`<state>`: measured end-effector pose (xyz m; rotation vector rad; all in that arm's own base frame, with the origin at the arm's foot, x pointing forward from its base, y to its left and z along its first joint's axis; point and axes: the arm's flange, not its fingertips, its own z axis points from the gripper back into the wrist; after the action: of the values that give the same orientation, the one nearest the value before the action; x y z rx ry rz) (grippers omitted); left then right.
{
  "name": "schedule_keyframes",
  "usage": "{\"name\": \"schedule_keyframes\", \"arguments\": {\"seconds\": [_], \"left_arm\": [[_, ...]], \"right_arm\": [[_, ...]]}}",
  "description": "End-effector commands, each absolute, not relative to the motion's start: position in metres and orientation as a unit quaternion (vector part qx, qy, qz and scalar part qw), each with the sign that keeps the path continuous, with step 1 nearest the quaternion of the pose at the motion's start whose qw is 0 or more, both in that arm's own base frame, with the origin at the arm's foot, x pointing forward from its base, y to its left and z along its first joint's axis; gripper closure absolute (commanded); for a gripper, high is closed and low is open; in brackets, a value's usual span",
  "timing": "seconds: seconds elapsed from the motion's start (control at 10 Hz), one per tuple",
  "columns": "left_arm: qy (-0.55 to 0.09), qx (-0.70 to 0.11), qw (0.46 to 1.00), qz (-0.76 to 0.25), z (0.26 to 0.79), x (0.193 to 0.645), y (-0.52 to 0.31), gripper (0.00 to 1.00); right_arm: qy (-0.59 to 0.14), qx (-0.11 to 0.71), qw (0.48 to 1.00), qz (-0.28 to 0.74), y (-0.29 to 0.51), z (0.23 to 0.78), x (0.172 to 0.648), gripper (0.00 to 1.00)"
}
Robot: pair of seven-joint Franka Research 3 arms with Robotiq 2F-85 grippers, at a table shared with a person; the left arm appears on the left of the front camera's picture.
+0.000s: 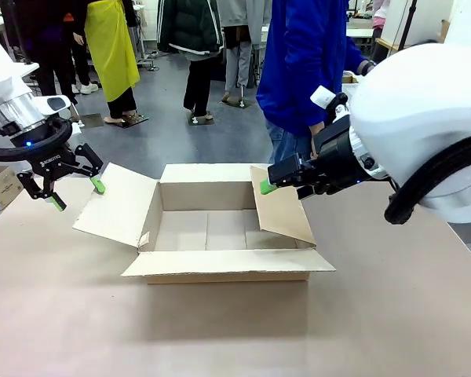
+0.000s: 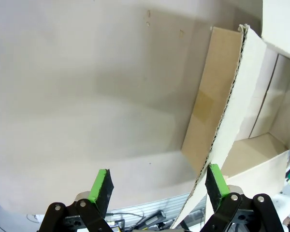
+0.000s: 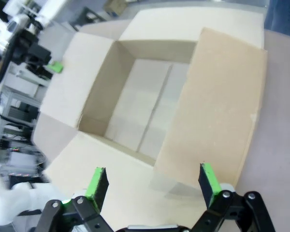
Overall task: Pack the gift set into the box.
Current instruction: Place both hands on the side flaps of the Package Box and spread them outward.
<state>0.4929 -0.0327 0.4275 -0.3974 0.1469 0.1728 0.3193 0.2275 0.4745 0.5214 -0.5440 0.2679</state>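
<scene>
Box [image 1: 228, 278]: on the bench [image 1: 220, 338], between the two end effectors, nothing inside
Left end effector [image 2: 158, 181]: fingers wide apart
Right end effector [image 3: 153, 171]: fingers wide apart, above the box
Right flap [image 1: 281, 206]: leans in; push it out softly from inside, down low, so the box won't slide

A lab or workshop, judging by the robot arms [image 1: 424, 118] over a table [image 1: 220, 338].
</scene>
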Motion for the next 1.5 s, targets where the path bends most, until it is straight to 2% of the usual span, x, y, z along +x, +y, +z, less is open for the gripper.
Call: {"name": "schedule_keyframes", "arguments": {"seconds": [0.0,0.1,0.2,0.3,0.4,0.5,0.6,0.7,1.0,1.4], "left_arm": [[0.072,-0.197,0.973,0.093,0.428,0.495,-0.033,0.00],[0.072,-0.197,0.973,0.093,0.428,0.495,-0.033,0.00],[0.072,-0.197,0.973,0.093,0.428,0.495,-0.033,0.00],[0.072,-0.197,0.973,0.093,0.428,0.495,-0.033,0.00],[0.072,-0.197,0.973,0.093,0.428,0.495,-0.033,0.00],[0.072,-0.197,0.973,0.093,0.428,0.495,-0.033,0.00],[0.072,-0.197,0.973,0.093,0.428,0.495,-0.033,0.00],[0.072,-0.197,0.973,0.093,0.428,0.495,-0.033,0.00],[0.072,-0.197,0.973,0.093,0.428,0.495,-0.033,0.00],[0.072,-0.197,0.973,0.093,0.428,0.495,-0.033,0.00]], "right_arm": [[-0.273,0.125,0.939,0.167,0.285,0.498,0.337,0.00],[-0.270,0.054,0.947,0.166,0.307,0.501,0.351,0.00],[-0.274,-0.059,0.951,0.131,0.311,0.490,0.345,0.00],[-0.312,0.075,0.932,0.166,0.285,0.482,0.305,0.00],[-0.287,0.078,0.937,0.185,0.290,0.476,0.335,0.00],[-0.298,0.045,0.937,0.178,0.295,0.474,0.332,0.00],[-0.221,-0.061,0.969,0.091,0.301,0.470,0.338,0.00],[-0.200,-0.115,0.968,0.096,0.317,0.475,0.349,0.00],[-0.158,-0.139,0.973,0.095,0.343,0.481,0.383,0.00],[-0.122,-0.126,0.980,0.094,0.382,0.442,0.423,0.00]]}}
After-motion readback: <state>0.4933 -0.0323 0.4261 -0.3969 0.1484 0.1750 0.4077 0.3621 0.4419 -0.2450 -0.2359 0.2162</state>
